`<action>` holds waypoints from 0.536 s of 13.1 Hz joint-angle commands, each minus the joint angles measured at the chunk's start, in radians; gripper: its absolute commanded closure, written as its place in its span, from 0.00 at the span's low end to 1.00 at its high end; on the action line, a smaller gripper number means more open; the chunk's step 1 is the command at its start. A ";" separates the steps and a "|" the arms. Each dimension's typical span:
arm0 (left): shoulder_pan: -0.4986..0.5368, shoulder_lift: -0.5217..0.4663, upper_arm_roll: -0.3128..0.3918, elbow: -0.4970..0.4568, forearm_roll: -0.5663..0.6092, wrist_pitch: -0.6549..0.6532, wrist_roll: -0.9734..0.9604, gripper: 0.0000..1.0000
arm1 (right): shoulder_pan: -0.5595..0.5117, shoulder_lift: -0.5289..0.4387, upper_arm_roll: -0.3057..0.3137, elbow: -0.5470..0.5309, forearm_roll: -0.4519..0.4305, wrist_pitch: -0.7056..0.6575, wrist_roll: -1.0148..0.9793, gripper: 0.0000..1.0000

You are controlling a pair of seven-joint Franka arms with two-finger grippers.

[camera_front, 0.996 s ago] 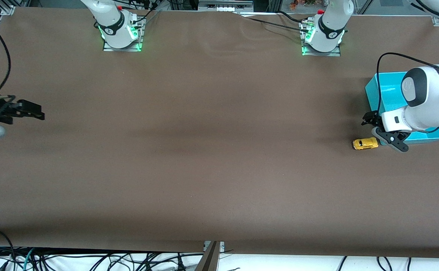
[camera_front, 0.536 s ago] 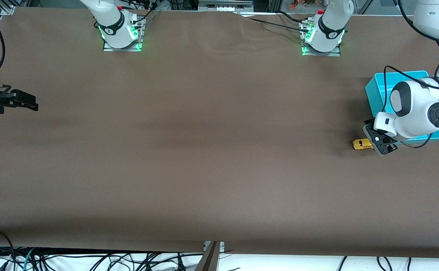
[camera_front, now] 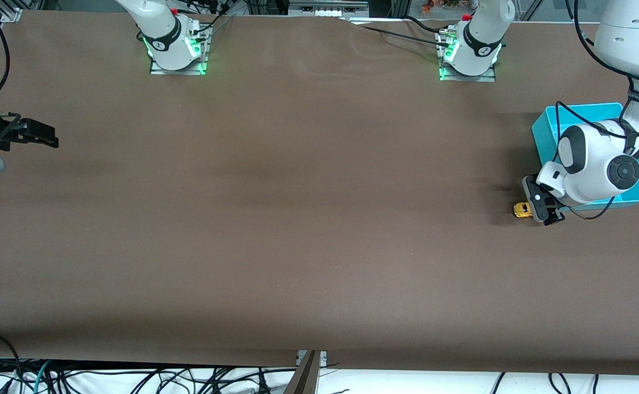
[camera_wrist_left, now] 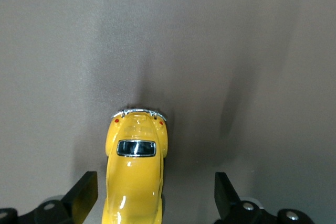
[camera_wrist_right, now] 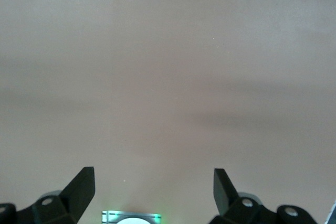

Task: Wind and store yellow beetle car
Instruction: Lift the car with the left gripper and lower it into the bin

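Observation:
The yellow beetle car (camera_front: 522, 209) stands on the brown table beside the turquoise bin (camera_front: 549, 128), at the left arm's end. My left gripper (camera_front: 542, 208) is open and low over the car's end nearest the bin. In the left wrist view the car (camera_wrist_left: 135, 174) lies between the two fingers, close to one finger (camera_wrist_left: 84, 195) and well apart from the other (camera_wrist_left: 223, 195); neither touches it. My right gripper (camera_front: 42, 135) is open and empty, waiting above the table's edge at the right arm's end.
The left arm's white wrist covers much of the bin. The two arm bases (camera_front: 174, 52) (camera_front: 468, 57) stand with green lights along the table's edge farthest from the front camera. The right wrist view shows bare brown table (camera_wrist_right: 168, 77) and one base.
My left gripper has turned and moved from beside the bin down onto the car, now covering its end nearest the bin. My right gripper has drifted up the front view at its table end.

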 commanded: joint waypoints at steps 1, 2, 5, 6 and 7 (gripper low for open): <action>-0.011 -0.011 0.011 -0.008 0.010 0.015 0.021 0.86 | 0.007 -0.013 -0.009 -0.018 0.029 -0.003 0.040 0.00; -0.013 -0.016 0.013 -0.008 0.013 0.013 0.018 1.00 | 0.006 -0.008 -0.009 -0.010 0.029 -0.003 0.039 0.00; -0.022 -0.071 0.011 -0.006 0.023 -0.007 0.027 1.00 | -0.002 -0.007 -0.009 -0.007 0.027 0.004 0.036 0.00; -0.034 -0.093 0.011 0.001 0.023 -0.036 0.027 1.00 | -0.002 -0.004 -0.009 -0.007 0.027 0.006 0.036 0.00; -0.042 -0.134 0.008 0.007 0.023 -0.079 0.024 1.00 | -0.003 -0.001 -0.011 -0.007 0.026 0.007 0.034 0.00</action>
